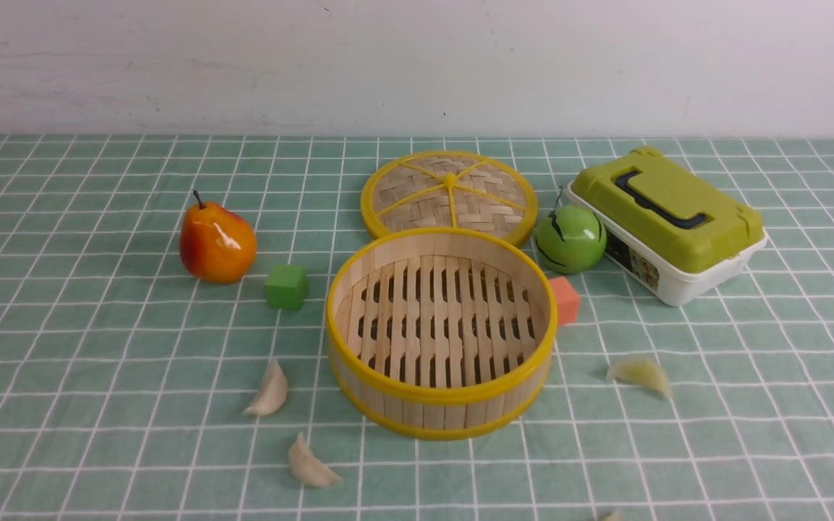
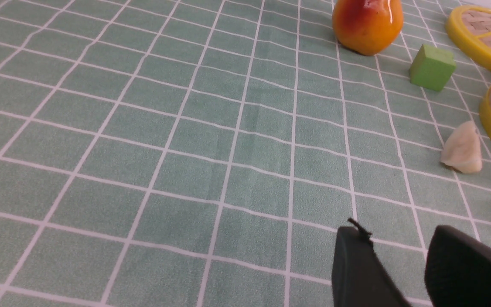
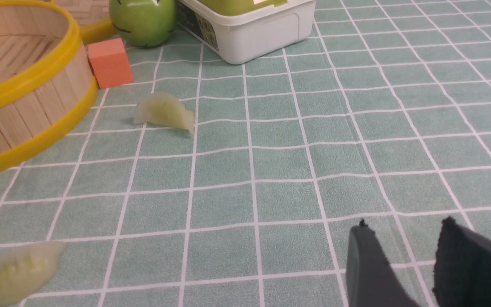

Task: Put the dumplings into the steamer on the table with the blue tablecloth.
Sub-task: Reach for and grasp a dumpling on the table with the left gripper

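Lid (image 1: 449, 194) behind steamer (image 1: 439, 414), dumplings (image 1: 269, 391) left and right of it

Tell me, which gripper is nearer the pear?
Left. The left gripper hovers over cloth on the pear's side of the steamer; the right gripper is on the steamer's other side.

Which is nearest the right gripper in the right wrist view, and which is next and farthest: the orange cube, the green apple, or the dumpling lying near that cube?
From the right gripper outward:
1. The dumpling, on the cloth just off the steamer.
2. The orange cube, behind it, close by the steamer wall.
3. The green apple, farthest back, beside the white box.
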Robot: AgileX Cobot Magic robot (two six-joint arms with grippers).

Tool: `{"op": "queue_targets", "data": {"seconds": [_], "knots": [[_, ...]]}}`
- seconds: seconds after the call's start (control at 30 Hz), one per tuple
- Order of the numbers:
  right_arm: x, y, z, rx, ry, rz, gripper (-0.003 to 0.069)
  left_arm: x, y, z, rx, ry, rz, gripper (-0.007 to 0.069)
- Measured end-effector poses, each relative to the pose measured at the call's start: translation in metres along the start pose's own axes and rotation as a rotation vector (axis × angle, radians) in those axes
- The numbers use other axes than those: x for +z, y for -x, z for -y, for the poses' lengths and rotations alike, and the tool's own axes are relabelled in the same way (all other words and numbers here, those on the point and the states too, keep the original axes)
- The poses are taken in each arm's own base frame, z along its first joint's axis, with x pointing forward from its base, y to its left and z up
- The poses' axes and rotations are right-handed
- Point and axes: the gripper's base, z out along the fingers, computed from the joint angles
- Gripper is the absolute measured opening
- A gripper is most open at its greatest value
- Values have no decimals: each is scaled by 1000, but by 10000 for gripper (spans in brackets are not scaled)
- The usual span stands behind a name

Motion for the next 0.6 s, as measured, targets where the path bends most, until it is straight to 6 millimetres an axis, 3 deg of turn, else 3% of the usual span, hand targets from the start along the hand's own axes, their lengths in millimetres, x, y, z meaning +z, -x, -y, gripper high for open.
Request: {"op": "queue_targets", "data": {"seconds": [0.2,0.27,0.37,0.43,0.5,0.53,0.6], "knots": [[0,0,0,2,1,0,240,0,1,0,1,-1,7,238],[0,0,-1,50,14,-1,240,0,3,2,-92,-25,30,238],[0,0,-7,332,81,-13,240,-1,9,10,-623,-141,61,238],[-1,0,-15,668,159,-44,240,-3,15,16,-1135,-246,47,238],[-1,1,-19,904,213,-72,240,-4,18,17,-1435,-304,25,238],[-1,1,-20,926,218,-74,240,-4,18,18,-1462,-310,23,238],[-2,4,-24,1121,271,-95,240,-4,22,18,-1688,-356,12,238]]}}
